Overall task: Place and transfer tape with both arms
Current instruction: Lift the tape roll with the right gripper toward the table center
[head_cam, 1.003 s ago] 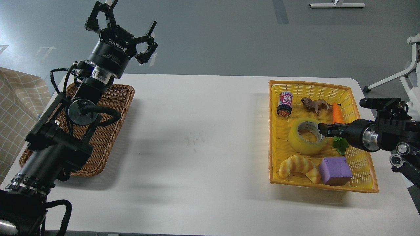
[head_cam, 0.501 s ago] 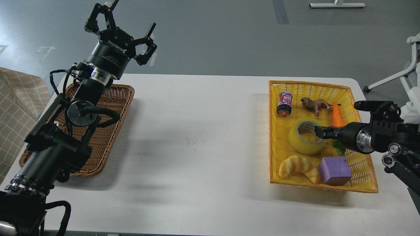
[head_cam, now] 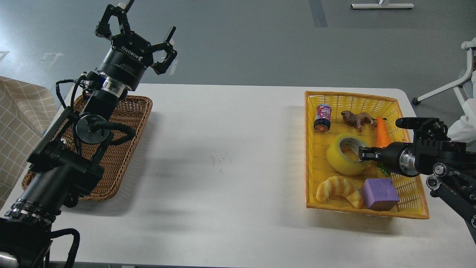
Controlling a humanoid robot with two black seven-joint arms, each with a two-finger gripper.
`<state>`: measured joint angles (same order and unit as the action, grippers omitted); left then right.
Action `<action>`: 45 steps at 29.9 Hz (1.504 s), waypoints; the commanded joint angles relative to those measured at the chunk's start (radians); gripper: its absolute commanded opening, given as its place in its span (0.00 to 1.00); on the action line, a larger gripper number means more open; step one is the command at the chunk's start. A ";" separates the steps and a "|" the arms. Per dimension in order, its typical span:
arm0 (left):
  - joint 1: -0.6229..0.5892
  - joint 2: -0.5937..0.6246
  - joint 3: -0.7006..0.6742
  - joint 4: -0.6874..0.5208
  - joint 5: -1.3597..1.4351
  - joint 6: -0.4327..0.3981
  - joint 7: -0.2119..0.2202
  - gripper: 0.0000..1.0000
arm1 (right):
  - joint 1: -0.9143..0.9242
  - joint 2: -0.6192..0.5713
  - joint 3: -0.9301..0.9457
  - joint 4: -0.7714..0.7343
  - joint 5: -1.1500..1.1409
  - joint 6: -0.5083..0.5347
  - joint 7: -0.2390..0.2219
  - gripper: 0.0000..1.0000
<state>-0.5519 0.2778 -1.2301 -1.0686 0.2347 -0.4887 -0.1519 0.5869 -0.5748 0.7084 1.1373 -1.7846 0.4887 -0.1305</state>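
Note:
The tape point(head_cam: 339, 160), a yellow roll with a grey-white core, lies flat in the middle of the yellow basket point(head_cam: 308, 149) on the right of the table. My right gripper point(head_cam: 362, 153) comes in from the right and its dark tip sits at the tape's right rim, by the core hole. Its fingers cannot be told apart. My left gripper point(head_cam: 138, 32) is raised high above the table's far left edge, with its fingers spread open and empty.
The yellow basket also holds a small can point(head_cam: 322, 117), a toy lion point(head_cam: 357, 119), a carrot point(head_cam: 382, 134), a croissant toy point(head_cam: 339, 190) and a purple block point(head_cam: 380, 193). A brown wicker tray point(head_cam: 128, 123) lies at the left under my left arm.
My right gripper has moved a little down and to the left, onto the tape's right rim. The tape has barely shifted. The left arm has hardly moved.

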 commanded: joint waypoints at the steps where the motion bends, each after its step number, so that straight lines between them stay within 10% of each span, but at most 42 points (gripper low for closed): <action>1: 0.001 -0.002 0.003 0.001 0.000 0.000 0.000 0.98 | 0.004 -0.002 0.000 0.004 0.007 0.000 -0.003 0.00; 23: -0.002 -0.009 0.004 0.001 0.000 0.000 0.000 0.98 | 0.197 -0.174 0.032 0.239 0.083 0.000 -0.003 0.00; 45: -0.008 -0.017 0.001 0.001 0.000 0.000 0.000 0.98 | 0.415 0.326 -0.296 -0.036 0.062 0.000 -0.008 0.00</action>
<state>-0.5592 0.2622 -1.2289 -1.0676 0.2347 -0.4887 -0.1519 0.9816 -0.2986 0.4470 1.1370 -1.7214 0.4887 -0.1383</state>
